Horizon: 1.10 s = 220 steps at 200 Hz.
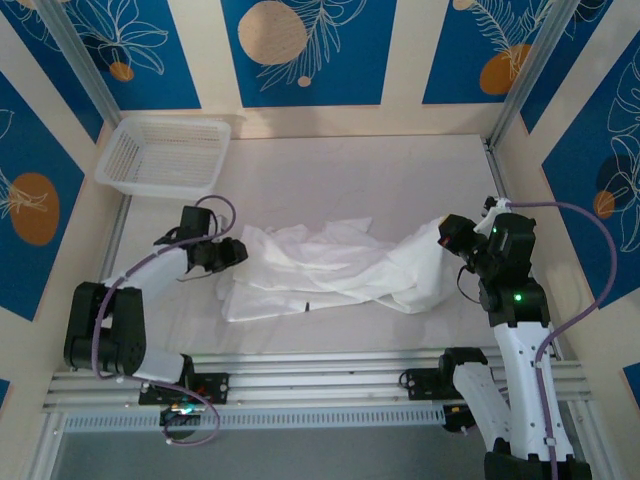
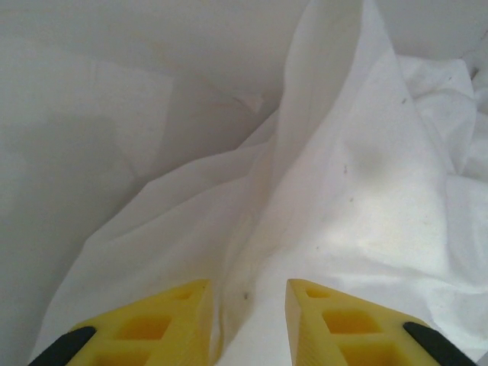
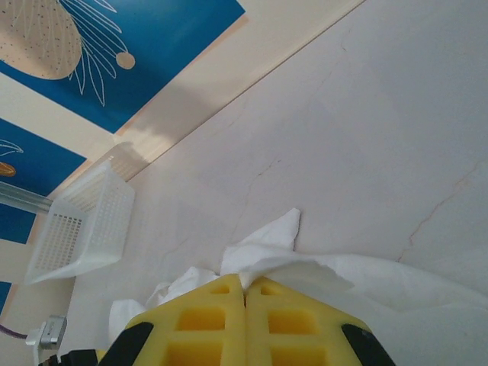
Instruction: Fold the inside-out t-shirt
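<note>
Yellow, ribbed left fingers stand at the bottom edge of the left wrist view. They are spread apart, and a raised ridge of the plain white, thin, wrinkled t-shirt runs up between them. Nothing is clamped. The pose reads as an approach lined up on that ridge, so that a closing stroke would catch a fold rather than a single layer.

Yellow right fingers, at the bottom centre of the right wrist view, are pressed flat together on a pinch of the same cloth, which spills out to the right of their seam.

Seen from above, the garment lies in a crumpled band across the middle of the pale bench. Its right end is drawn up into a peak at the right fingers, and its left end lies flat beside the left fingers. Raising one end tensions the cloth and exposes its outline, presumably to spread it before any fold.

A small dark mark, perhaps the tag, shows near the cloth's lower edge. The white plastic mesh basket, at the upper left of the overhead view, stands well apart from the shirt.

Folding proper appears not yet begun, since no edge lies squarely over another.
</note>
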{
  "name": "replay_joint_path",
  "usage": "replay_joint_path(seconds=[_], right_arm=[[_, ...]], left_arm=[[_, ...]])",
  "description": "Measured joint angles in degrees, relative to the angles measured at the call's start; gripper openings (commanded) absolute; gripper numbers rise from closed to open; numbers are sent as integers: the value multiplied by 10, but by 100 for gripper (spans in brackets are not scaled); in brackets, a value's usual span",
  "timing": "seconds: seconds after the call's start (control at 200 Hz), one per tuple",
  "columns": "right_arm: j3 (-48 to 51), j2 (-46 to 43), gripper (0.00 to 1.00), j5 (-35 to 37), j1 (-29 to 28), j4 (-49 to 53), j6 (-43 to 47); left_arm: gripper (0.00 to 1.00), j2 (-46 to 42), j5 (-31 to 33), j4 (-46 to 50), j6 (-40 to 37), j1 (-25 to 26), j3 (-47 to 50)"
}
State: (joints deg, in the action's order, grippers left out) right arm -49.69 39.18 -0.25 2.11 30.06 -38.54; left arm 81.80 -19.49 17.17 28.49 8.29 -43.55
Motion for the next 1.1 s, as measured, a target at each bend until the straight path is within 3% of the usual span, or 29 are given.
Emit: replay_joint_path(seconds=[0.08,0.145,0.38,0.455,0.615,0.69,0.845,1.1], right_arm=[[0,0,0,0,0,0,0],[0,0,0,0,0,0,-2],[-34,18,0,-1,0,2,-19],[-114,63,0,-5,0,1,-18],[-471,240,0,-13,0,-7,27],[-577,272,0,-12,1,-29,50],[-665,262,0,-3,1,-41,85],[-835,286,0,3,1,-33,117]], left_arm=[[18,0,0,0,6,0,4],[0,1,-3,-1,13,0,5],[0,-19,-22,47,25,-3,-42],[0,-17,-37,115,27,-12,-173],[0,47,-39,170,9,-31,-655],[0,20,-34,158,9,-36,-757],[0,-86,-15,164,9,-37,-768],[0,-169,63,176,-17,-37,-735]])
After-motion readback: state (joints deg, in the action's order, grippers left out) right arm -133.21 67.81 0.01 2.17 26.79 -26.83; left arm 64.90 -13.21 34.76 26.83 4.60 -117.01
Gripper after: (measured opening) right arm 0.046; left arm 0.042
